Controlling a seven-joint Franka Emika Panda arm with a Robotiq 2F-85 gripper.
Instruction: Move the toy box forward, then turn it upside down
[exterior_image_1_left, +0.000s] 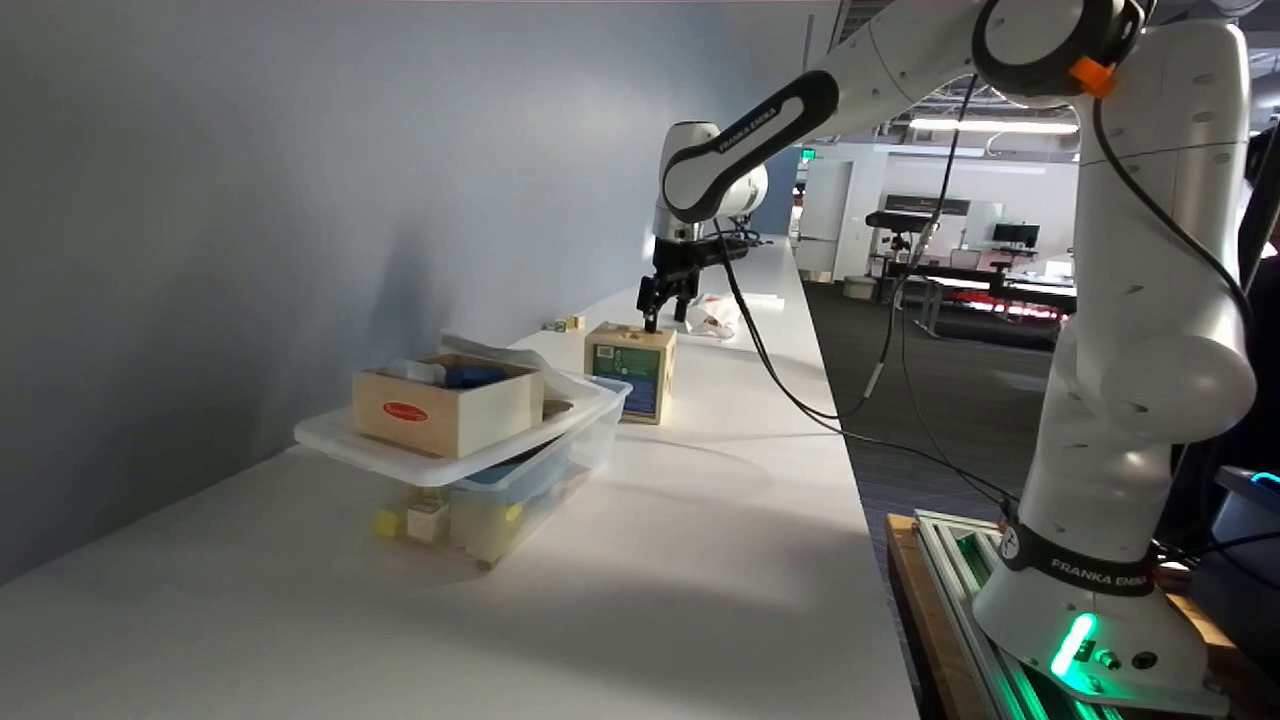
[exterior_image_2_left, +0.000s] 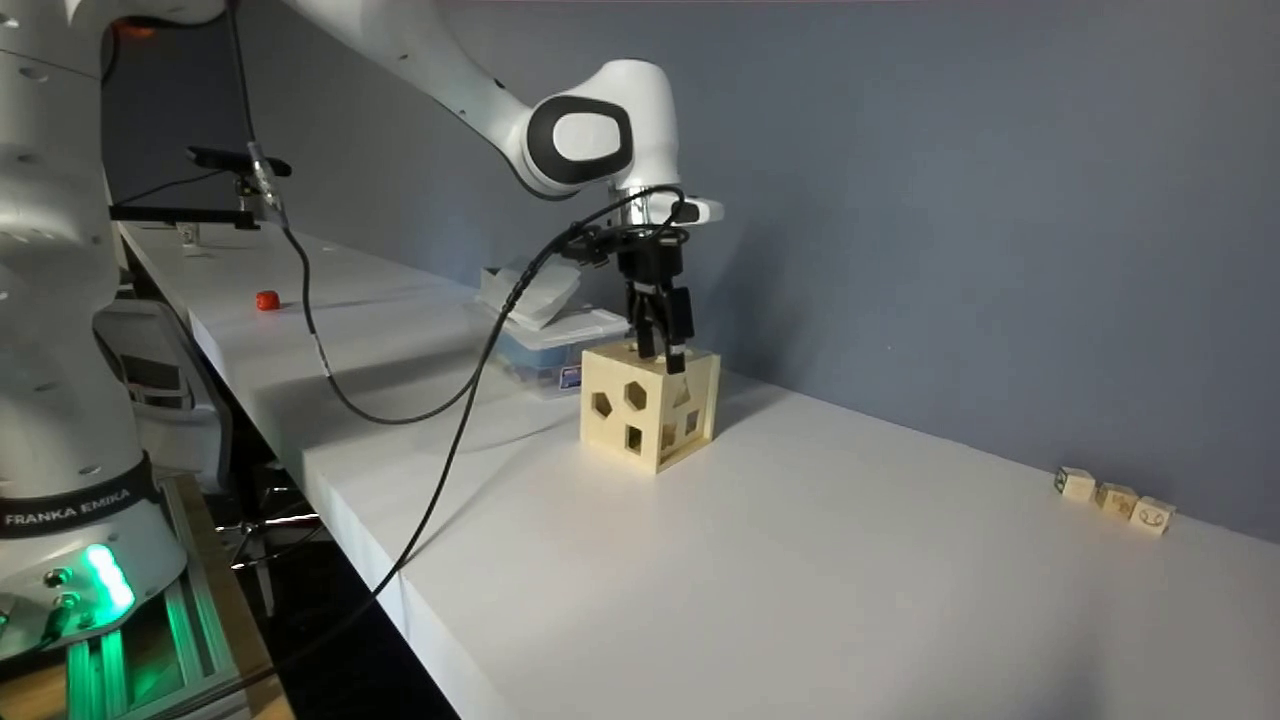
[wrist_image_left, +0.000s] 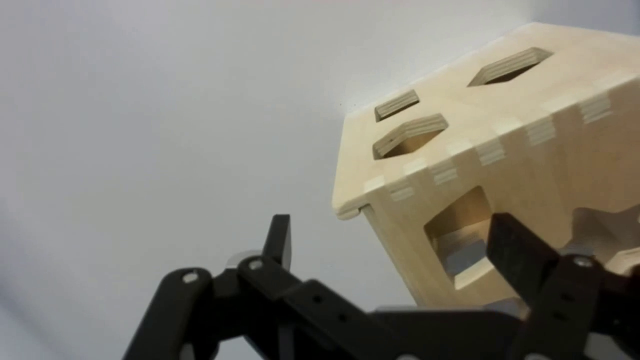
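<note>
Status: your toy box (exterior_image_2_left: 652, 412) sits flat on the tabletop (exterior_image_2_left: 850, 560), dead centre in an exterior view, with the clear plastic tub (exterior_image_2_left: 532, 362) at its 10 o'clock and three small blocks (exterior_image_2_left: 1117, 499) well off, just past its 3 o'clock. Your gripper (wrist_image_left: 390, 218) is spread wide and has hold of nothing. In the wrist view its 9 o'clock finger (wrist_image_left: 278, 244) hangs outside the box's edge, above the tabletop; its 3 o'clock finger (wrist_image_left: 520, 252) is over the top face by the square cut-out (wrist_image_left: 457, 222). Looks like you're straddling an edge.

Progress: forward move, can't confirm; nothing marks a start or goal. Turn: box isn't tilted, so no turn in hand. My guess: it's left to do, and you need a grip on that edge first. Whether it's right way up or flipped now, can't tell.

Blind spots: fingertip contact with the box unclear. Underside hidden. In the wrist view the box is cut off at 3 o'clock, and your finger masks part of the cut-out. In an exterior view the tub covers the box's 7 o'clock corner, and the printed label (exterior_image_1_left: 626, 378) is too blurry to read.
</note>
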